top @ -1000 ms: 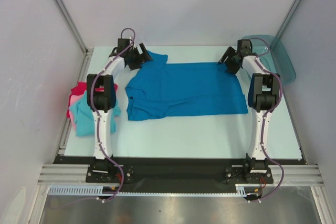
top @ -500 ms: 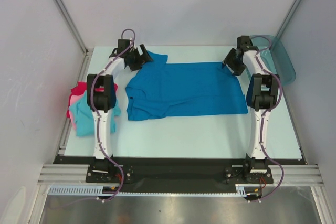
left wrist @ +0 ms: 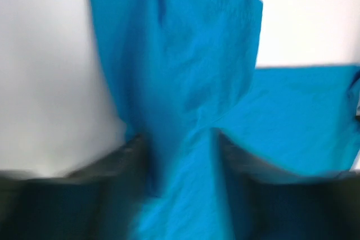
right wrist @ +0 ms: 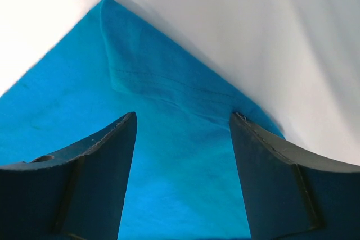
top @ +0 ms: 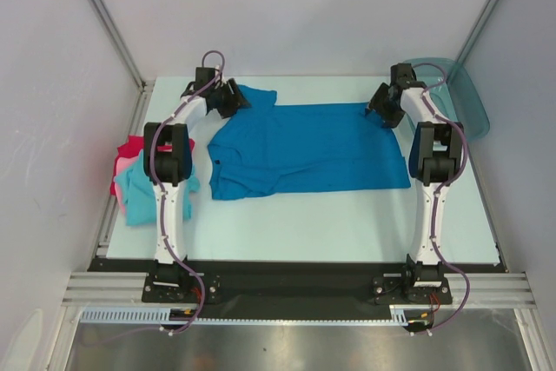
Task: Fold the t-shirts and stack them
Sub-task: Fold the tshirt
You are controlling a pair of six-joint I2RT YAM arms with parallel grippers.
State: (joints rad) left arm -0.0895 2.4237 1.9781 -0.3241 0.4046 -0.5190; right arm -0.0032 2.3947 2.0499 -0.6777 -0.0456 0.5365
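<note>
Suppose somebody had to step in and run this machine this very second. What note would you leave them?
The left tool is over the far sleeve of the blue shirt, with cloth between its fingers; the view is too blurred to tell if it grips.
The right tool is open over that shirt's far right corner.
The blue shirt is spread on the table; the turquoise shirt, pink shirt and red shirt are heaped at its left edge.
Done: blue shirt laid out.
Left: fold all four, stack them.

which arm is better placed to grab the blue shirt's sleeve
Left: the left gripper is at the blue t-shirt sleeve, cloth between its fingers; the right gripper is over a hem corner.
</note>
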